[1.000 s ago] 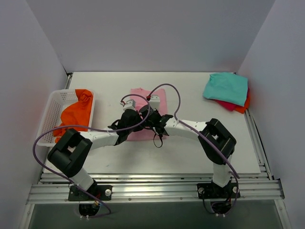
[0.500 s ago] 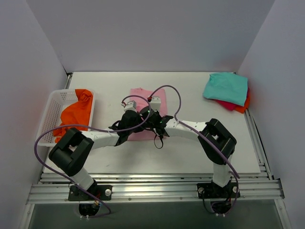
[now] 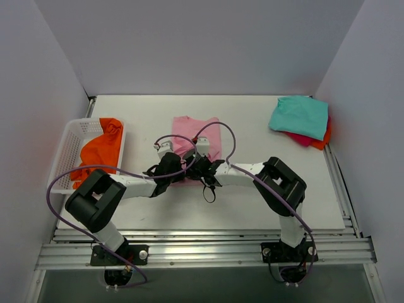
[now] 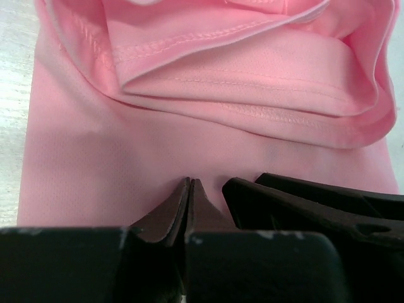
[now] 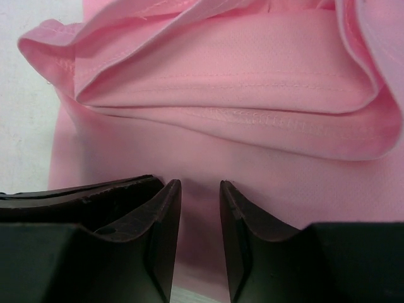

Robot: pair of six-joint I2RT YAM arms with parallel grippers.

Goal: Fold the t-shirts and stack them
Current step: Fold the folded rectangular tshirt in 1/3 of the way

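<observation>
The left claw is clenched, its two black tips pressed together with no gap. The tips rest on the flat lower layer of the pink tee, just short of a thick fold with a stitched hem. Whether a thin bit of cloth is caught between them cannot be told.

The right claw is released: its jaws stand a little apart, and pink cloth shows through the narrow gap. Its tips sit low over the same flat layer, just before the same folded hem. It grips nothing that can be seen.

The two claws lie side by side, almost touching, each showing in the other's wrist view. Both point toward the far wall.

From above, the left arm bends at a low elbow near the table's near left edge and reaches inward to the right. The right arm mirrors it, elbow at the right, forearm reaching left. Purple cables loop over both wrists, which meet over the near end of the pink tee.

The pink tee lies at the middle of the table, its far part flat. The teal tee lies folded on the red tee at the far right corner. The orange tee is crumpled in the basket at the left edge, partly draped over its rim.
</observation>
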